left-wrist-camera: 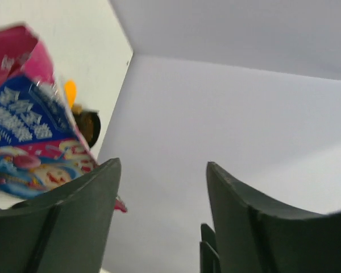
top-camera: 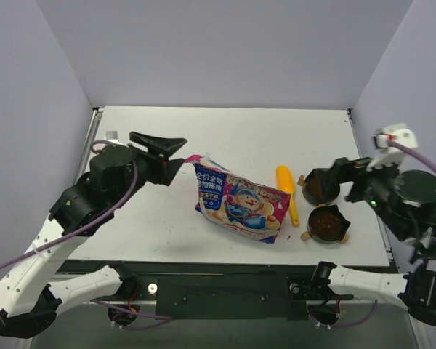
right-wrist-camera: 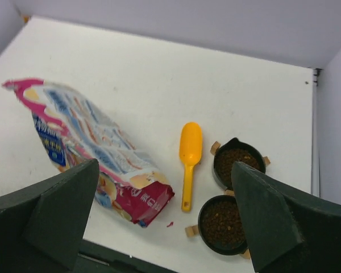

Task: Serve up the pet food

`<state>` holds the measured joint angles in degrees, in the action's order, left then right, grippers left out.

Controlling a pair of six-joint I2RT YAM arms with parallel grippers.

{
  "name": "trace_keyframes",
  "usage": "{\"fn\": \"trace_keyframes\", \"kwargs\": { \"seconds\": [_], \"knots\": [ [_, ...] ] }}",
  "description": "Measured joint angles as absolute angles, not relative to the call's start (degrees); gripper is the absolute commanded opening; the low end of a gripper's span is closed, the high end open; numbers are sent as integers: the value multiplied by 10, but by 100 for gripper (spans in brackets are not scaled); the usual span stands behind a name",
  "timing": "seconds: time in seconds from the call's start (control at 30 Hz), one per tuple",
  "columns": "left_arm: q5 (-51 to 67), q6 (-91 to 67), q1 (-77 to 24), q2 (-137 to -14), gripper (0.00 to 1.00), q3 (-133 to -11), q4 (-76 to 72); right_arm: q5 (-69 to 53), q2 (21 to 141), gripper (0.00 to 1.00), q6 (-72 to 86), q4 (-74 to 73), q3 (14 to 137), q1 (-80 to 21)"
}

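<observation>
Pale lavender walls close in a white surface (top-camera: pixel 160 218) on three sides, and everything on it sits from the middle to the right.

Both black bowls are already loaded. The near bowl (right-wrist-camera: pixel 201 223) holds the pet food (right-wrist-camera: pixel 223 220) as a level brown bed almost to its rim, and the far bowl (right-wrist-camera: pixel 216 168), just beside it and perhaps touching, holds about as much. Tan tabs stick out from under their sides. No kibble shows loose around them. By that, serving looks close to finished.

The left hand (top-camera: pixel 183 153) is released, its fingers spread on nothing, right at the upper corner of the pink-and-blue cartoon bag (top-camera: pixel 240 200), which lies on its side in the middle. The right hand (right-wrist-camera: pixel 165 164) is likewise released and empty, raised above the bowls' side of the surface.

The risks I see are knocks. The bowls stand close to the right edge, beneath the right arm, so a low swing on withdrawal could tip one and scatter kibble. The yellow scoop (right-wrist-camera: pixel 188 159) lies between bag and bowls, its handle end near the near bowl, and a nudge to it could shove that bowl. I cannot tell whether the bag's mouth is sealed. If it is open, a brush from the left fingers could spill what is left inside.
</observation>
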<state>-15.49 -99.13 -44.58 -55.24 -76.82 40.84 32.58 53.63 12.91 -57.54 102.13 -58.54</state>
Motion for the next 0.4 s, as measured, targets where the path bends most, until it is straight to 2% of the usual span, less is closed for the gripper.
{"fn": "trace_keyframes", "kwargs": {
  "seconds": [0.27,0.4],
  "knots": [
    [-313,-723,-437,-563,82,-974,425,493,428,97,169,-596,1068,-585],
    [-382,-611,-437,-560,82,-1020,424,536,415,98,170,-597,1058,-583]
  ]
}}
